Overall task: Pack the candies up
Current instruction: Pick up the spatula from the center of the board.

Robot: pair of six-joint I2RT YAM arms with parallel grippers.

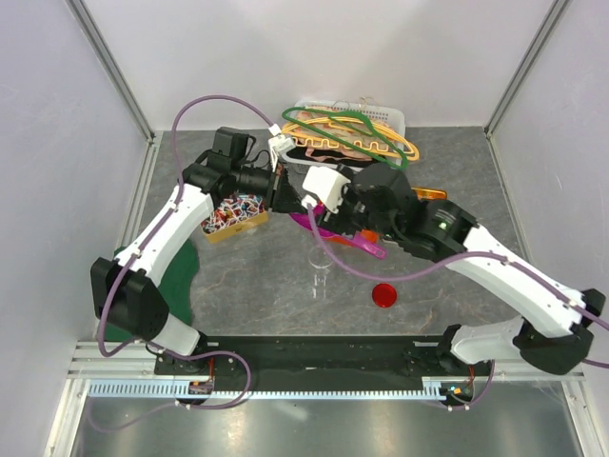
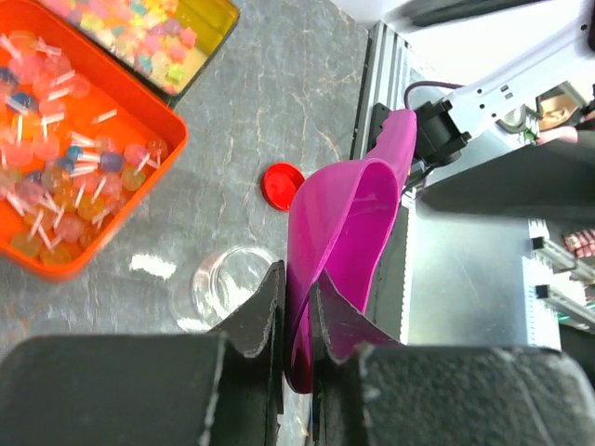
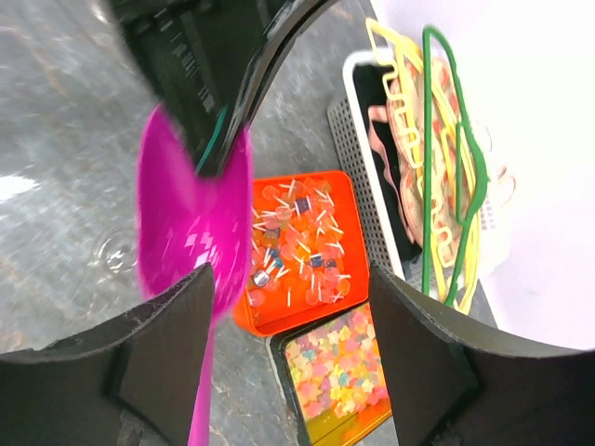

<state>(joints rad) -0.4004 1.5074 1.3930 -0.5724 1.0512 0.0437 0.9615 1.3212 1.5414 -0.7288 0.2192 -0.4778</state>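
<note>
The candies (image 1: 235,208), tiny red, blue and white wrapped sweets, fill a small tan box beside my left arm. My left gripper (image 2: 297,279) is shut on the rim of a magenta scoop (image 2: 349,223), which hangs above and to the right of the clear glass jar (image 2: 228,288). In the top view the scoop (image 1: 350,244) slants over the jar (image 1: 321,261). My right gripper (image 3: 293,344) is open, and the scoop's handle (image 3: 200,390) runs past its left finger without being clamped. From above, the two grippers (image 1: 285,195) (image 1: 312,205) meet at the scoop.
A red lid (image 1: 384,294) lies on the table right of the jar. An orange tray (image 3: 330,186) of lollipops and a yellow tin (image 3: 372,423) of star sweets lie beside a white basket (image 3: 358,177) of plastic hangers (image 1: 347,133) at the back. A green cloth (image 1: 181,271) lies under the left arm.
</note>
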